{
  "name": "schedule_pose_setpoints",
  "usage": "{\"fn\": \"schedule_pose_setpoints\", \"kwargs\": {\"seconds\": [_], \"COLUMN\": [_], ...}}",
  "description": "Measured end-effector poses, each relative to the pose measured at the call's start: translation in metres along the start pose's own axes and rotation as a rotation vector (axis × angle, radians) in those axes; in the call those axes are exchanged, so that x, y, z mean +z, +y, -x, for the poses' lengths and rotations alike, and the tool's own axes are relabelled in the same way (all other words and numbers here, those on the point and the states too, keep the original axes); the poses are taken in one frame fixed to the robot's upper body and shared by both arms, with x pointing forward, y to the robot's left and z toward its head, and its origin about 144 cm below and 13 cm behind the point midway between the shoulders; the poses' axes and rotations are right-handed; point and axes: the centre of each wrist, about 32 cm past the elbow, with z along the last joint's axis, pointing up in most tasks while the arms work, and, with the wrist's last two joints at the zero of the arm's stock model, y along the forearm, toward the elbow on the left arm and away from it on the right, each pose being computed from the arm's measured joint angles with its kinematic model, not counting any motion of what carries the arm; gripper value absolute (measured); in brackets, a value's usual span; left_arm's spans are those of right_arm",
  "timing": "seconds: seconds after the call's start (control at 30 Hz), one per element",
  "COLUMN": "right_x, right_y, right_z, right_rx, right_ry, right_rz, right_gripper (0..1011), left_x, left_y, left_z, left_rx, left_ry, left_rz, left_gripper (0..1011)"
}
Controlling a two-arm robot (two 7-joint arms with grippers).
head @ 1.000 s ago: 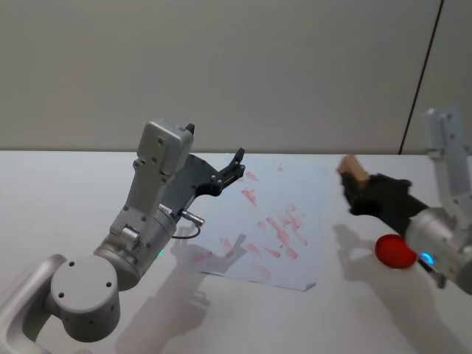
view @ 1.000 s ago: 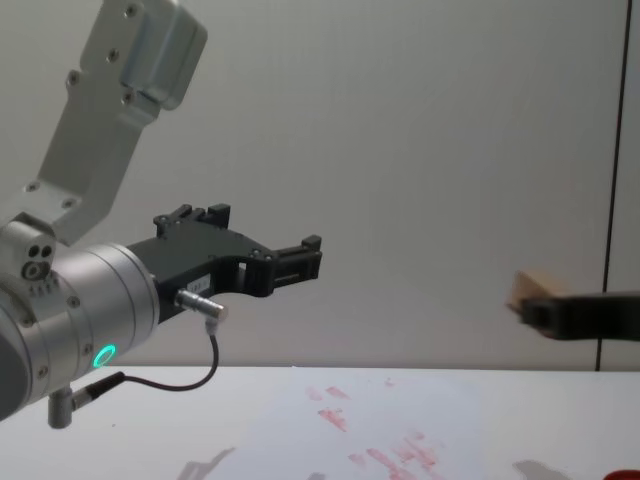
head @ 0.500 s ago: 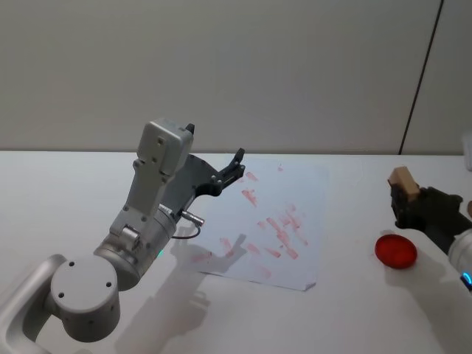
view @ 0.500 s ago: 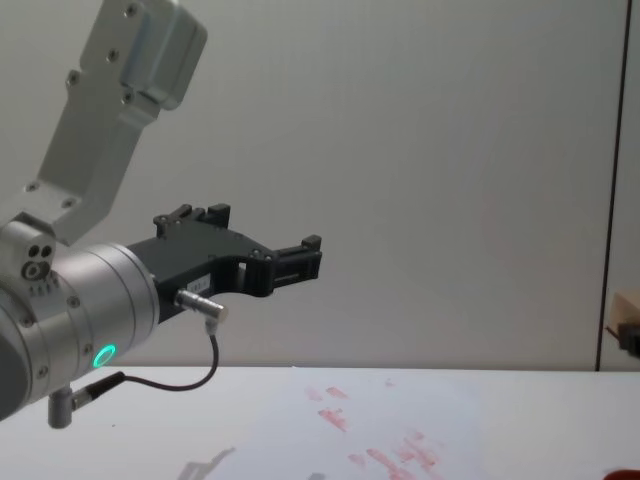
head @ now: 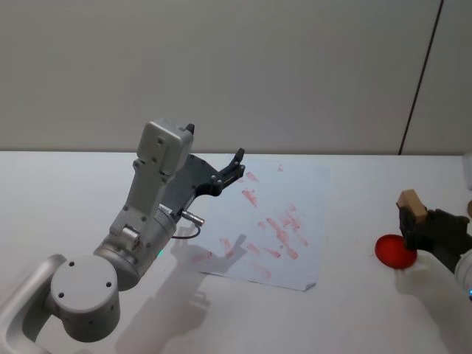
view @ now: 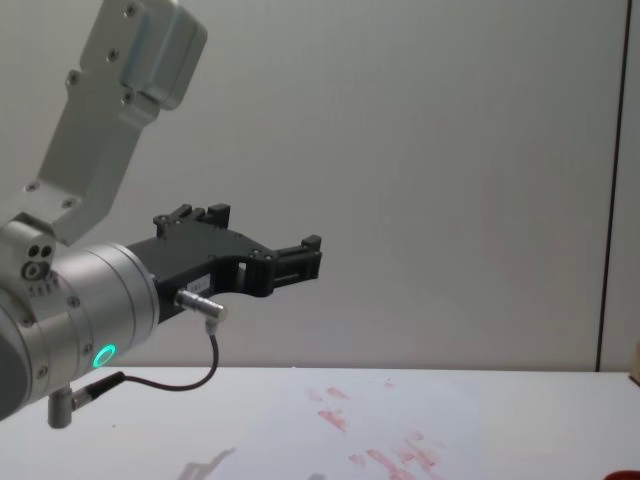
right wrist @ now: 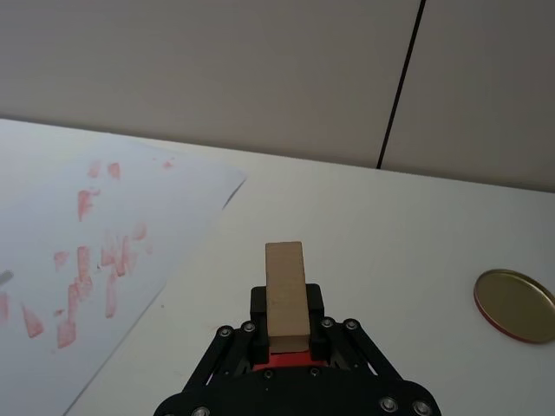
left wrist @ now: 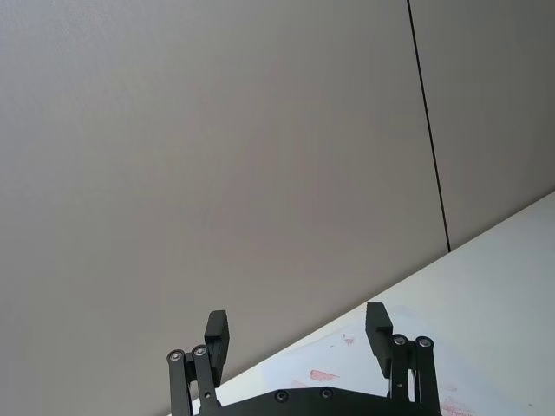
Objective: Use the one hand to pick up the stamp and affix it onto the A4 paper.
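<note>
Tan wood, the stamp (head: 410, 202) stands long axis upright, clenched in the right gripper (head: 414, 225) over the red ink pad (head: 393, 251). The A4 paper (head: 310, 214) lies at its nine o'clock. The left gripper (head: 234, 167) hangs released above the sheet's far edge.

The A4 paper (head: 273, 221) is lying flat at the table's (head: 66, 192) middle. The left gripper (head: 234, 167) is hanging above the paper's left rear part. The right gripper (head: 410, 225) is sitting well right of the paper, gripping the stamp (head: 411, 206) over a dish (head: 394, 251). A lid (right wrist: 515, 305) is lying farther right
</note>
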Motion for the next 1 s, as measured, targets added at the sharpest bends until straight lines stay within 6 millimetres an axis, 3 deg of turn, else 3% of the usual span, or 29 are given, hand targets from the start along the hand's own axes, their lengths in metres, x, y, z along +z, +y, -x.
{"fn": "schedule_pose_setpoints", "kwargs": {"seconds": [1.0], "right_x": [-0.009], "right_y": [0.022], "right_z": [0.002], "right_rx": [-0.022], "right_ry": [-0.056], "right_rz": [0.108], "right_gripper": [220], "left_x": [0.0], "left_y": [0.0], "left_z": [0.0], "left_rx": [0.0], "left_ry": [0.0], "left_rz": [0.0], "left_gripper": [1003]}}
